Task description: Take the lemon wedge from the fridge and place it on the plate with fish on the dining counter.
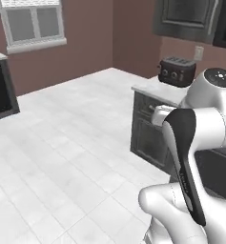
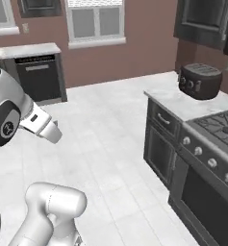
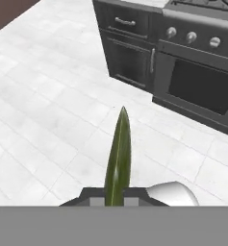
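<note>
claw (image 3: 116,202) fingers are seen clenched on the lemon wedge (image 3: 119,153), which stands up as a narrow olive-green sliver from between the tips in the hand view, its point aimed forward over the white tiled floor (image 3: 48,105). the wedge is pinched at its base, probably so that most of it stays clear of the fingers and can be set down cleanly on a plate. it is carried out over the open floor, well apart from the cabinets, which is judged to suit a drive across the kitchen toward the dining counter rather than a reach. the arm (image 1: 186,157) is folded close over the base in the left base view, likely to keep the load steady while travelling. one lemon wedge is counted. one toaster (image 2: 201,80) is seen on the marble table (image 2: 183,103) beside one stove (image 2: 221,129); four stove knobs (image 3: 191,36) are counted in the hand view. one dishwasher (image 2: 38,79) stands under the far table, and two windows (image 2: 95,21) are seen in the right base view.
</note>
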